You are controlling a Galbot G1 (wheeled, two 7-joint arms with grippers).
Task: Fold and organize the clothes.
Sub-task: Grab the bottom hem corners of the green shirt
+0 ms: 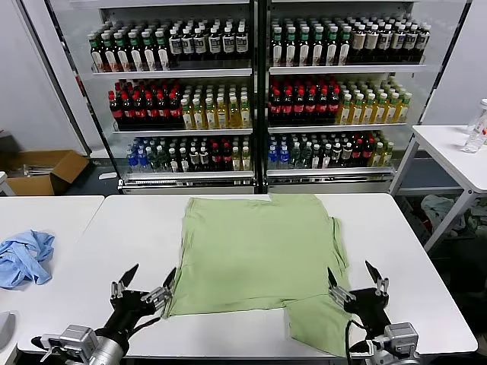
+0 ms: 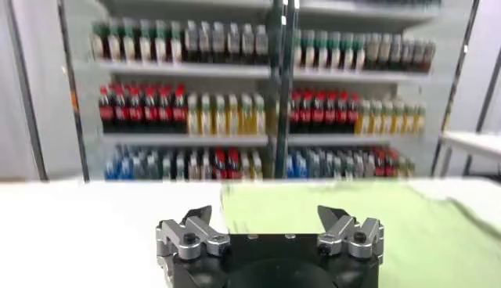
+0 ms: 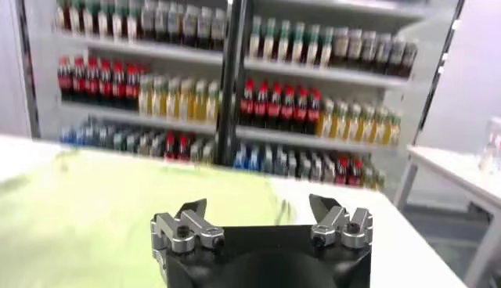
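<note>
Two grippers: both raised above near table edge, one each side of shirt, both empty.
Left gripper: fingers spread wide, nothing between them; sits just off shirt's near-left corner, tips close to the fabric edge. Left wrist view confirms jaws apart, bare table and green cloth beyond.
Right gripper: fingers likewise wide apart, holding nothing; over shirt's near-right part, by the sleeve. Right wrist view shows open gap, green fabric ahead.
Shirt: pale green, spread mostly flat on white table, centre of surface, far edge near table's back edge. Right side folded in lumpy along the sleeve; near-right portion runs down to the front table edge, possibly over it, cannot tell. Plain side up.
Blue cloth: crumpled on the adjoining table to the left, well apart from shirt.
Background: glass-door cooler with rows of bottles behind the table; cardboard box on floor at left; another white table at right with a clear bottle on it.
</note>
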